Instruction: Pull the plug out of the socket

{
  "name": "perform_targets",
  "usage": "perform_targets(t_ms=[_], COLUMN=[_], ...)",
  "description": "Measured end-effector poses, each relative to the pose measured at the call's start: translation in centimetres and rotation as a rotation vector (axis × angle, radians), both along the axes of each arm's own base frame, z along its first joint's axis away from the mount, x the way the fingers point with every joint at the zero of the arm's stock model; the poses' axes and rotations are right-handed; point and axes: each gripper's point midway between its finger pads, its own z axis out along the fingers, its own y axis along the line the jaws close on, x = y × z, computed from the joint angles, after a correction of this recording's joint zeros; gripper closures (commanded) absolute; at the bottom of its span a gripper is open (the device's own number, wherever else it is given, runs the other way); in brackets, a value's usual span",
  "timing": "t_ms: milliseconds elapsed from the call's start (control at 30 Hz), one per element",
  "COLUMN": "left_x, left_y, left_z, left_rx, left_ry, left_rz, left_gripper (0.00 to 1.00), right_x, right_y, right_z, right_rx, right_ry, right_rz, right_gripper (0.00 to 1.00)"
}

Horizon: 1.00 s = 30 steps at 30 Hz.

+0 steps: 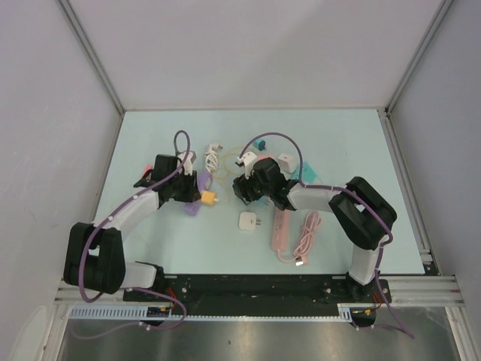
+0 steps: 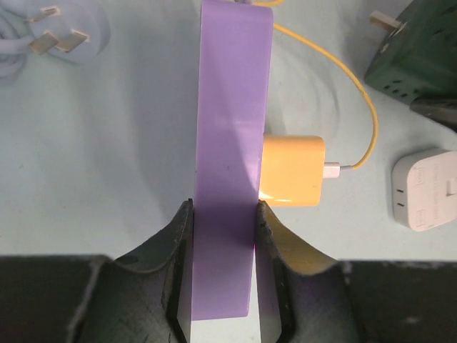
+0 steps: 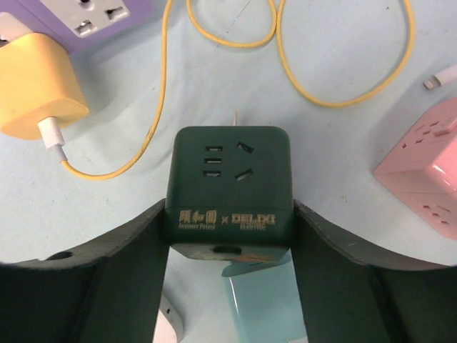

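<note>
My left gripper [image 2: 223, 214] is shut on the near end of a purple socket strip [image 2: 232, 143], which stands on edge. A yellow plug [image 2: 291, 170] sits in the strip's right face, and its yellow cable [image 2: 364, 107] loops away. In the top view the strip [image 1: 192, 203] and the plug [image 1: 208, 198] lie left of centre at my left gripper [image 1: 188, 188]. My right gripper [image 3: 230, 214] is open around a dark green cube socket [image 3: 228, 186], to the right of the plug [image 3: 36, 86]. The purple strip [image 3: 93, 18] also shows in the right wrist view.
A white adapter [image 1: 249, 221] lies in front of the grippers. A pink power strip [image 1: 279, 229] and a pink cable [image 1: 307, 241] lie to the right. A pink cube socket [image 3: 428, 171] sits beside the green cube. A white plug [image 2: 64, 39] lies at the far left.
</note>
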Motion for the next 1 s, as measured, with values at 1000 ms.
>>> perform_targets(t_ms=[1000], left_x=[-4.5], left_y=[-0.5], left_z=[4.0], left_rx=[-0.409], left_ry=[-0.161], left_rz=[0.236], left_gripper=[1.00], right_x=[-6.7], right_y=[7.8], right_z=[5.9], right_rx=[0.568], right_ry=[0.527], right_rz=[-0.377], right_gripper=[0.24])
